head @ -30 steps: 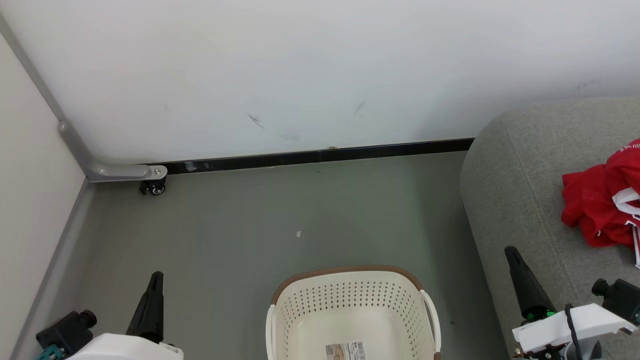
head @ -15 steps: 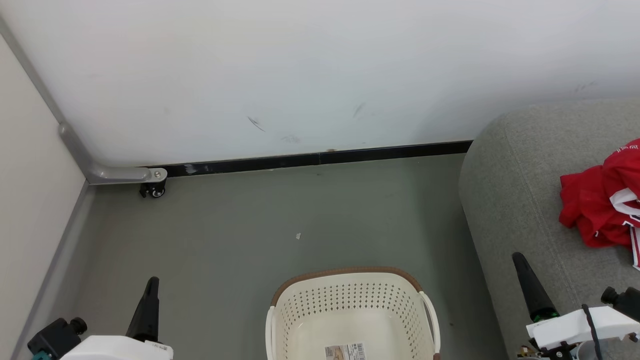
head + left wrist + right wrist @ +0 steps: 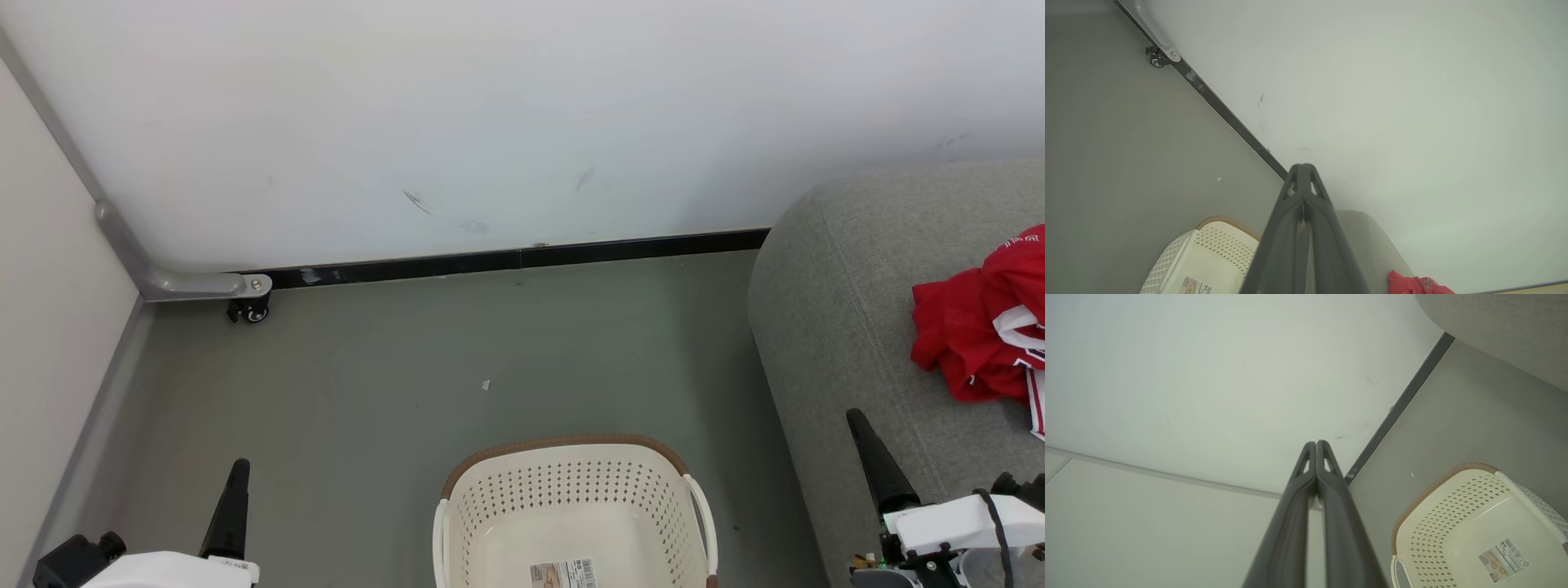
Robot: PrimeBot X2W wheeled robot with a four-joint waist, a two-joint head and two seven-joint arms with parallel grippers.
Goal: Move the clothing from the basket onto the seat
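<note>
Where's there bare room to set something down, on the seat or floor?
The grey seat is bare between its rounded left edge and the red clothing. The floor is open from the basket up to the black baseboard. The basket's visible floor holds just its paper label. Crowded: the seat's right side.

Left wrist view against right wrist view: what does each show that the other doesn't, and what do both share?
Left wrist view alone of the two: the red clothing lying on the seat, a castor wheel at the wall's foot, and the shut left gripper. Right wrist view alone of the two: the shut right gripper and a pale side panel's broad face. Shared: the basket with its label, the seat, the black skirting, the grey floor.
</note>
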